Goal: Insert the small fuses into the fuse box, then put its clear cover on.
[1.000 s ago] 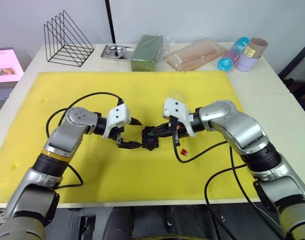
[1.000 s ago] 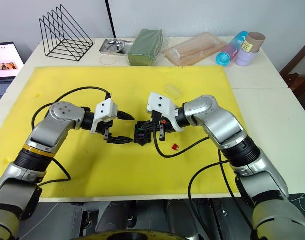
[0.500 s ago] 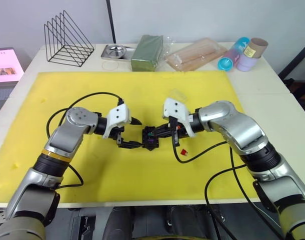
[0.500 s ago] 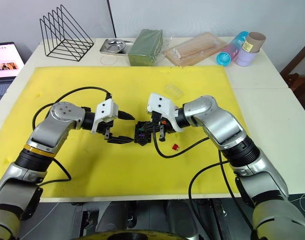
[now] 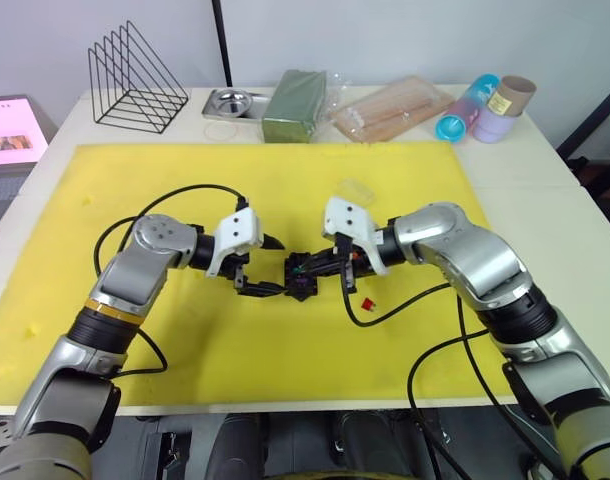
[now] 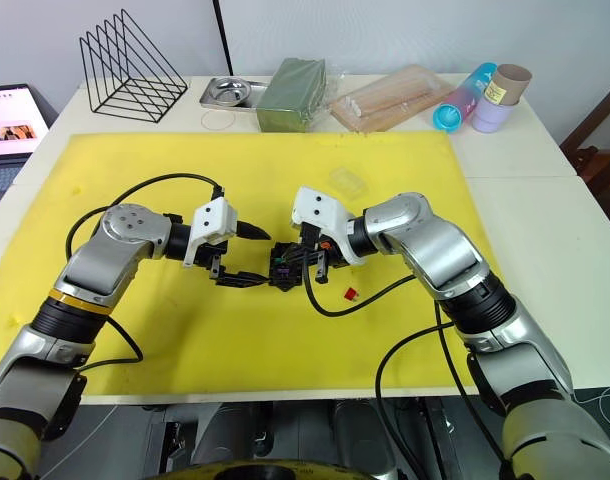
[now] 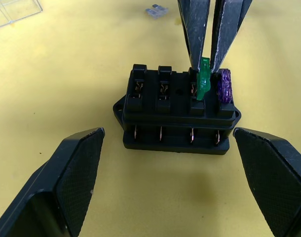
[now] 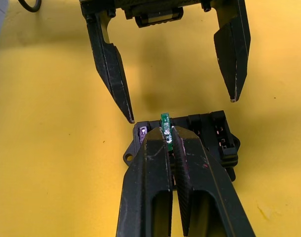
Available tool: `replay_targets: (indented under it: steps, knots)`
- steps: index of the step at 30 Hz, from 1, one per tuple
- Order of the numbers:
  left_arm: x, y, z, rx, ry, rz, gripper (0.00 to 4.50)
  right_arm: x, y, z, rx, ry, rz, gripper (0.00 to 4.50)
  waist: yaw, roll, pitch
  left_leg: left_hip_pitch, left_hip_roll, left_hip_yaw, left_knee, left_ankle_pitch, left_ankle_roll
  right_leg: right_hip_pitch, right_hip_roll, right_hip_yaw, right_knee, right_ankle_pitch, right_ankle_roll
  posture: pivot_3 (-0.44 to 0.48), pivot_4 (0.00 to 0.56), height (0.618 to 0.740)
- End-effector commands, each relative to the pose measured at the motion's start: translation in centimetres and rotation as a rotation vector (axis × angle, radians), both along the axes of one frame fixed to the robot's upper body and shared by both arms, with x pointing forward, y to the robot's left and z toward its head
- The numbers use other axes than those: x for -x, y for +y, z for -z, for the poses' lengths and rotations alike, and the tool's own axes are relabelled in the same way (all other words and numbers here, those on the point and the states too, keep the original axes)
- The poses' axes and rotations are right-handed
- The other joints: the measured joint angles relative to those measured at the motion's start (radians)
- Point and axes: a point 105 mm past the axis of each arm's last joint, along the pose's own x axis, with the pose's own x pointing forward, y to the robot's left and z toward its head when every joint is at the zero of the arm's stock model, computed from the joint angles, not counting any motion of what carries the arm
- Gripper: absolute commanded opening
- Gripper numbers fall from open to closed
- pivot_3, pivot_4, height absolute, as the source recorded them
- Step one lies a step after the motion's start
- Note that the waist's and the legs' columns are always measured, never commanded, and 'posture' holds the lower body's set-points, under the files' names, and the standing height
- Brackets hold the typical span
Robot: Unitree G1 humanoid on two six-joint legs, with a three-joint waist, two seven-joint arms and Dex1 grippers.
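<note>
On the yellow mat [image 5: 185, 330] covering the worktop [image 5: 545, 200], the left hand [image 5: 257, 268] hovers with its fingers spread wide on the near-left side of the fuse box [image 7: 176, 111], touching nothing. The fuse box sits at mid-mat with a purple fuse [image 7: 224, 89] seated in its end slot and a green fuse [image 7: 203, 79] tilted over the neighbouring slot, pinched between the nearly closed fingers of the right hand [image 8: 166, 136]; its other two slots show bare metal contacts. Right of it a red fuse [image 5: 367, 303] lies loose on the mat, the clear cover [image 5: 355, 190] lies further back, and no writing is legible anywhere.
</note>
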Motion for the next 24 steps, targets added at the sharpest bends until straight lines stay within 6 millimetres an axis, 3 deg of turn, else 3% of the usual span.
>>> replay_targets:
  steps: [1,14,24]
  knots:
    - [0.0,-0.2,-0.6,0.003,-0.038,0.014,4.44,-0.2,0.2,-0.9,-0.008,-0.043,-0.007,0.00,0.000,0.000,0.000,0.000,0.000,0.000,0.000,0.000,0.000,0.000,0.000,0.000,0.000,0.000,0.000,0.000,0.150,0.740]
    - [0.0,-0.3,-0.7,0.007,-0.043,0.012,4.44,-0.7,-0.4,0.9,0.048,-0.047,0.000,0.00,0.000,0.000,0.000,0.000,0.000,0.000,0.000,0.000,0.000,0.000,0.000,0.000,0.000,0.000,0.000,0.000,0.150,0.740]
    - [0.1,-0.4,-0.7,0.009,-0.044,0.018,4.44,-0.9,-0.5,0.6,0.061,-0.068,0.001,0.00,0.000,0.000,0.000,0.000,0.000,0.000,0.000,0.000,0.000,0.000,0.000,0.000,0.000,0.000,0.000,0.000,0.150,0.740]
